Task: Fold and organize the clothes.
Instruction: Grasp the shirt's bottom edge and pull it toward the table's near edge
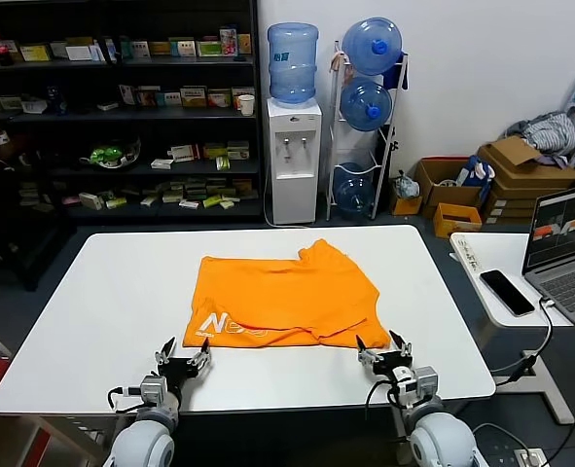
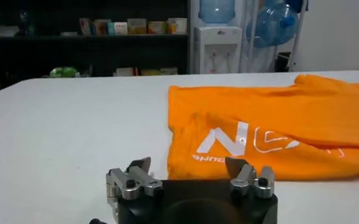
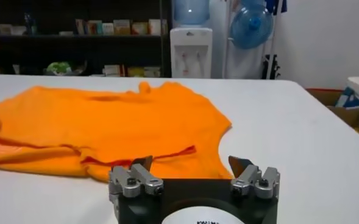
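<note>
Cloth, the orange T-shirt (image 1: 285,297), lies mid-frame on the white table (image 1: 102,302), long axis running left to right, its near hem just above both empty, spread-jawed pincers, left gripper (image 1: 184,357) and right gripper (image 1: 383,348), equally close.

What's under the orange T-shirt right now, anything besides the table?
Only the white table shows around the orange T-shirt. The shirt is partly folded over itself, so its lower layers and anything beneath them are covered.
</note>
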Action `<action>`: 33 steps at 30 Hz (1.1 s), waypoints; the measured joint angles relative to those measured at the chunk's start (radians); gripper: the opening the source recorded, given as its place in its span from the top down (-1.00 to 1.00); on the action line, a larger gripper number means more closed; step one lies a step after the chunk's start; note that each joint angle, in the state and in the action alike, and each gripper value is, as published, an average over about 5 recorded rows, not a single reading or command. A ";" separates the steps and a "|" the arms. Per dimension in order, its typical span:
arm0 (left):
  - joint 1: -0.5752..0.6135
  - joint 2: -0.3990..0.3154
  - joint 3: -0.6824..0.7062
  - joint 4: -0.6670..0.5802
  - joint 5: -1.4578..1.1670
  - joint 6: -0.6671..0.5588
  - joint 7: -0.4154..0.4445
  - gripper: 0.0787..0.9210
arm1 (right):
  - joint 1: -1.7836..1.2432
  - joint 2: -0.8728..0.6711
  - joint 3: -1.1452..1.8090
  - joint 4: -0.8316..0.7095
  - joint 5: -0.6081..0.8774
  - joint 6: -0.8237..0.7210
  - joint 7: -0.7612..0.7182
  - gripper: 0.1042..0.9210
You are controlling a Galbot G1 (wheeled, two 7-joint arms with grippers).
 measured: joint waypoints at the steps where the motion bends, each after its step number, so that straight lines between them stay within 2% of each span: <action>1: -0.005 -0.003 0.002 0.003 0.001 0.000 0.000 -0.73 | 0.001 0.001 0.001 -0.004 0.002 -0.002 0.000 -0.56; 6: -0.023 -0.013 0.010 0.018 0.005 0.004 0.000 -0.47 | -0.002 0.002 0.005 -0.015 0.011 -0.007 0.006 -0.20; 21: -0.022 -0.025 0.016 0.028 0.014 0.020 -0.047 0.56 | -0.022 -0.002 0.009 -0.004 0.031 -0.007 0.036 0.86; 26: -0.010 -0.019 0.007 0.006 0.007 0.027 -0.072 0.88 | -0.044 -0.021 0.021 0.028 0.048 -0.011 0.051 0.95; 33: 0.041 0.017 -0.008 -0.099 -0.028 0.063 -0.115 0.94 | -0.133 -0.078 0.043 0.128 0.081 -0.037 0.078 0.95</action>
